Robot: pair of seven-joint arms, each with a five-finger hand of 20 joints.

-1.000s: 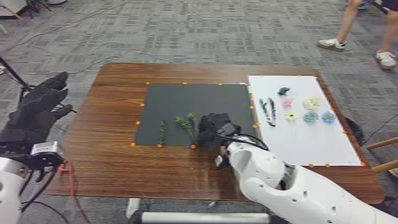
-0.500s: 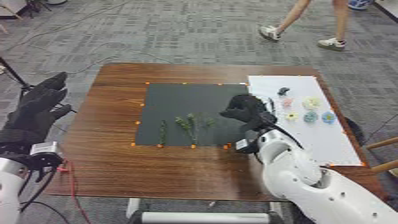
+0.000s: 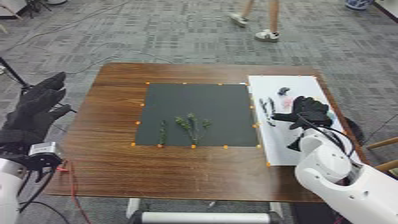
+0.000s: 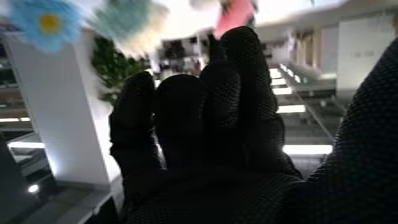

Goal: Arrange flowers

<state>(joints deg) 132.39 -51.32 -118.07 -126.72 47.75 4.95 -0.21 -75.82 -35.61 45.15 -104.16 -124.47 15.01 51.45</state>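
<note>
Spreading wide, the bench (image 3: 133,170) is bearing a dark mat (image 3: 200,100) and, beside it, a white sheet (image 3: 277,140). The right hand (image 3: 311,107), open and empty, is moving from mat to sheet, so blossom-picking is probably beginning (the left hand (image 3: 31,112) is idling, loosely open). Green sprigs (image 3: 190,126) are lying on the mat, a pink flower (image 3: 287,102) on the sheet.

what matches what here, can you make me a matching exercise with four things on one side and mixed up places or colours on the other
Column 1
1. green sprigs
2. right hand
3. left hand
4. blue flower

Column 2
A. over the white sheet
B. has a yellow centre
C. lying on the black sheet
D. beyond the left edge of the table

Right pairs: 1-C, 2-A, 3-D, 4-B
</note>
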